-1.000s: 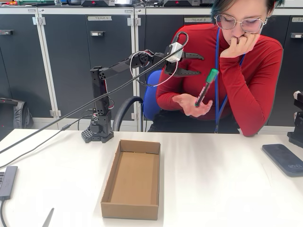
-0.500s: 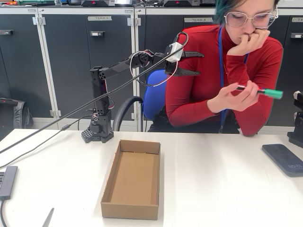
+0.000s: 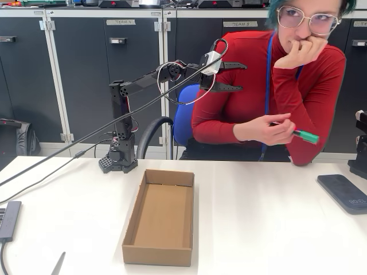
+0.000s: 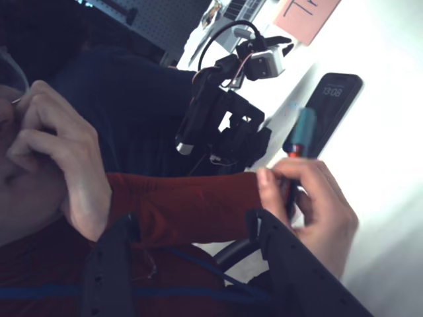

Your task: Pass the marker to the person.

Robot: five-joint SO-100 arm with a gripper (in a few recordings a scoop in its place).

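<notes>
- While the arm is stretched out level above the worktop (image 3: pixel 258 217), its gripper (image 3: pixel 232 77) sits high in the fixed view, fingers spread apart with nothing between them, pointing toward the person (image 3: pixel 269 74).
- In the wrist view the gripper (image 4: pixel 198 264) shows as two dark fingers at the bottom edge, well separated; red sleeve fills the gap behind them.
- Marker (image 3: pixel 304 136): held in the person's hand (image 3: pixel 268 128), in front of the torso, above the far edge of the worktop. It lies roughly level, green cap end sticking out to picture right; the barrel is mostly hidden by the fingers.
- Wrist view: same hand (image 4: pixel 310 205) wrapped round the marker (image 4: pixel 302 132), teal-green cap end poking out past the fingers.
- Marker and gripper are well apart, no contact; the marker is lower and further to picture right in the fixed view.
- Person's other hand (image 3: pixel 298 51) is raised to the face, elbow propped near the worktop edge. Blue lanyard hangs down the red sweater.
- Open cardboard box (image 3: pixel 131 223) lies on the worktop, near the middle, with nothing visible inside.
- Dark phone (image 3: pixel 344 192) lies flat at the right side of the worktop; in the wrist view the phone (image 4: pixel 334 105) sits just past the marker's cap.
- Grey pointed tip (image 3: pixel 58 263) pokes in at the bottom left edge.
</notes>
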